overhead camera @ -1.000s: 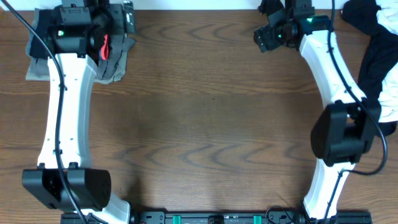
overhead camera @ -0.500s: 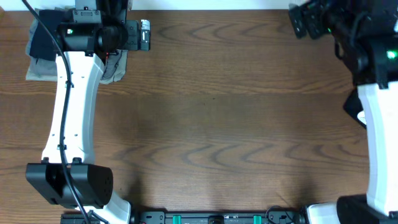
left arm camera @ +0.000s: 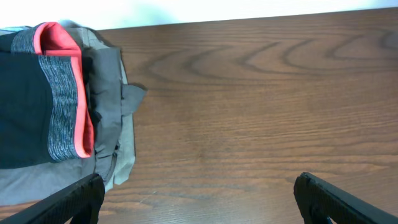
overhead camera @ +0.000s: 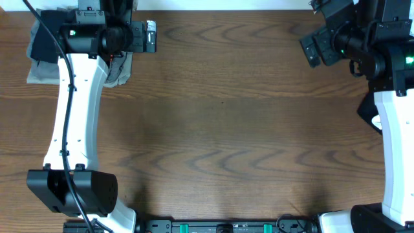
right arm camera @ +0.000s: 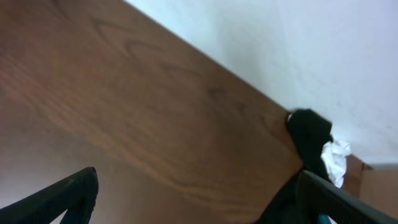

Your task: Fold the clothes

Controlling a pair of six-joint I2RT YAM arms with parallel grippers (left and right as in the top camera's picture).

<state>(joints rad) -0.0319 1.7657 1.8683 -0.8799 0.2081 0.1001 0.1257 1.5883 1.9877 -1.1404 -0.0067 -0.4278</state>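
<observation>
The folded clothes point(overhead camera: 40, 63) lie stacked at the table's far left corner. In the left wrist view the top piece is black point(left arm camera: 22, 106) with a heather-grey and coral-red band point(left arm camera: 62, 106), lying on grey garments point(left arm camera: 112, 87). My left gripper point(overhead camera: 150, 35) hovers just right of the stack, open, with bare wood between its fingers point(left arm camera: 78, 198). My right gripper point(overhead camera: 315, 45) is raised near the far right corner, open and empty. Beyond it lie a black garment point(right arm camera: 309, 134) and a white one point(right arm camera: 336, 158).
The table's far edge meets a white wall point(right arm camera: 298, 43). The right arm point(overhead camera: 393, 136) covers most of the loose clothes at the right edge, where only a black scrap point(overhead camera: 367, 118) shows. Both arm bases stand at the near edge.
The left gripper has drawn off the stack and turned right. The right arm has swung to the far right, over the loose clothes, and its gripper has opened wider.
</observation>
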